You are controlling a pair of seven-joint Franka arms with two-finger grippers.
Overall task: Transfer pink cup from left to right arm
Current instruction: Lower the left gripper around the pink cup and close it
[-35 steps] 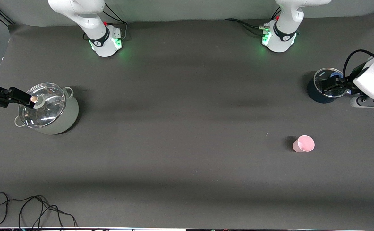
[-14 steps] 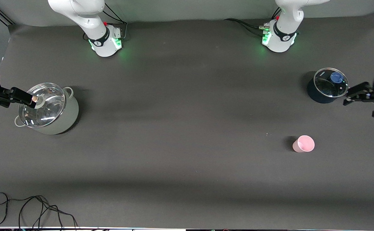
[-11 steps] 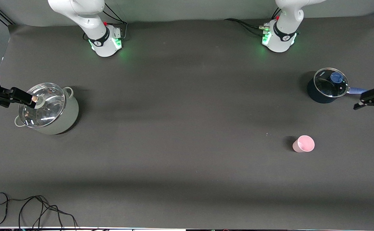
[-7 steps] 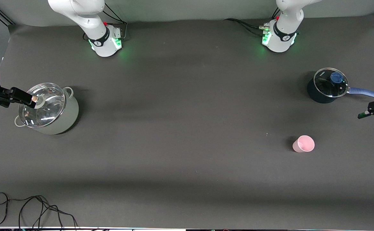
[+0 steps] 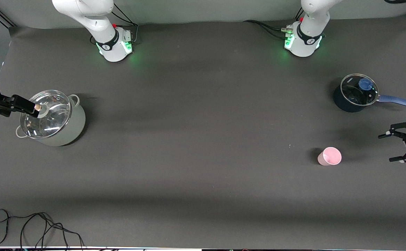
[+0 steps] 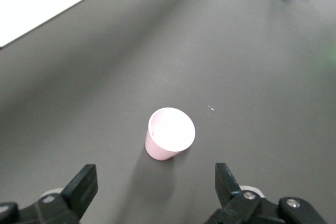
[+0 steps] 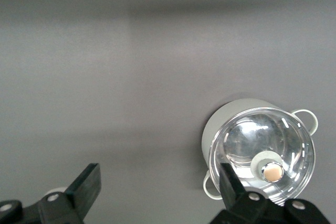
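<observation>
My left hand [image 5: 394, 147] hangs over the bench [image 5: 203, 167] at the left arm's end, its skeletal fingers [image 6: 84, 184] spread wide and holding nothing. The pink cup [image 5: 329, 156] stands upright on the bench, mouth up, near my left hand but apart from it, toward the middle of the bench. From my left wrist the pink cup [image 6: 169, 134] sits ahead of the spread fingertips, between their lines but not yet between them. A dark blue saucepan [image 5: 354, 94] with a glass lid stands farther from the front camera than the cup. My right hand [image 5: 18, 106] waits at the right arm's end, over the edge of the grey-green lidded pot [image 5: 51, 118], its fingers [image 7: 86, 184] spread and empty.
</observation>
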